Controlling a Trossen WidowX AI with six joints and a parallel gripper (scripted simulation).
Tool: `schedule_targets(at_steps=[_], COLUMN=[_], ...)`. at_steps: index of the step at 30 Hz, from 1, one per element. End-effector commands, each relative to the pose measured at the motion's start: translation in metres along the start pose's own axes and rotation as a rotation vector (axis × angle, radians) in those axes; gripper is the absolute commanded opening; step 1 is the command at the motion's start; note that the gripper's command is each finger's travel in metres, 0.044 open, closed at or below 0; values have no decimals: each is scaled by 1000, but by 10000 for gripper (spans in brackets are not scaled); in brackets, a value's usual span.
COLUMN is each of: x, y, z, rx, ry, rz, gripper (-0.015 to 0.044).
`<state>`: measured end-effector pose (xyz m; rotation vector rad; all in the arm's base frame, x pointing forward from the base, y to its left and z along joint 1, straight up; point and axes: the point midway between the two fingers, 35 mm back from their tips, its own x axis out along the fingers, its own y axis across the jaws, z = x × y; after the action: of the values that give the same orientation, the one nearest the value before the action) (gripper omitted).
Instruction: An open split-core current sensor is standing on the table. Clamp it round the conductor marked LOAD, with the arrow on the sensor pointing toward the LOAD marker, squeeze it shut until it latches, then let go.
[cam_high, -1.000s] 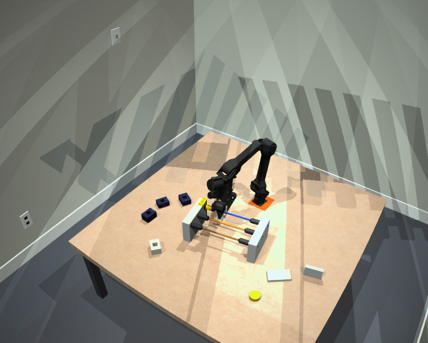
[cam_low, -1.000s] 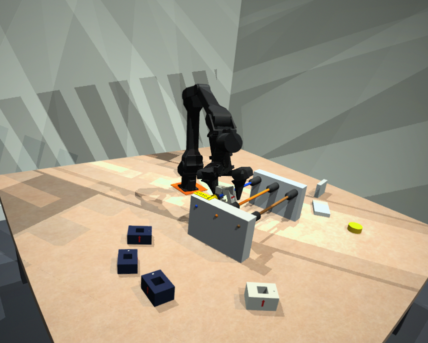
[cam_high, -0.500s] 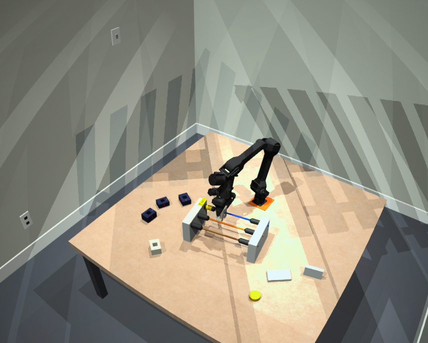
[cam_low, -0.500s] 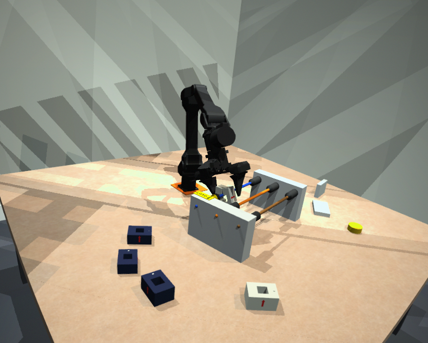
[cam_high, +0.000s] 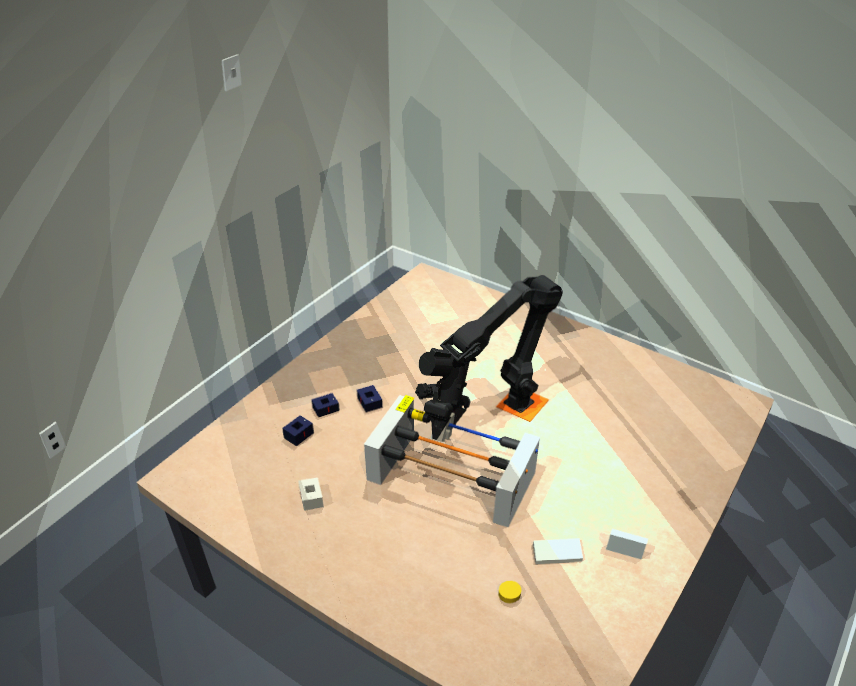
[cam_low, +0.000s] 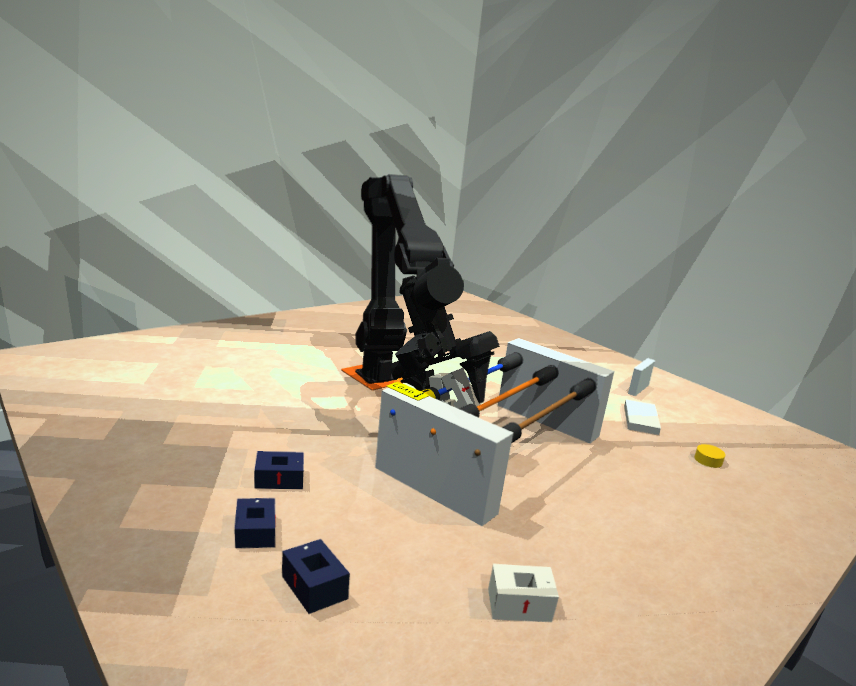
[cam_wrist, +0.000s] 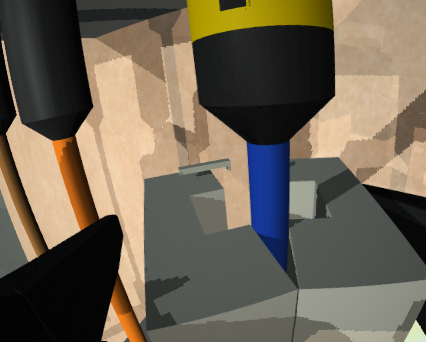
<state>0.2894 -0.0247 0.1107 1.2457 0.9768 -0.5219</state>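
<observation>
The light grey split-core sensor sits around the blue conductor. In the wrist view its two halves meet at the near edge and stand apart at the far side, where a thin latch strip sticks out from the left half. Its red arrow shows in the exterior view, too small to tell its direction. The yellow LOAD label is on top of the near end plate, beside the blue conductor's yellow sleeve. My gripper is open, one finger on each side of the sensor, not gripping it.
An orange conductor and a brown one run beside the blue one between two grey end plates. Three navy blocks, a white block, two pale plates and a yellow disc lie around.
</observation>
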Motion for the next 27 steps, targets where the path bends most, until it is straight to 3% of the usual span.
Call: schedule_targets(at_steps=[1,22,27], x=[0,0,0], y=[2,2,2], z=[1,1,1], rx=[-3,-3,-3], ry=[-3,-3,-3], rz=[0,0,0], gripper=[427,287,155])
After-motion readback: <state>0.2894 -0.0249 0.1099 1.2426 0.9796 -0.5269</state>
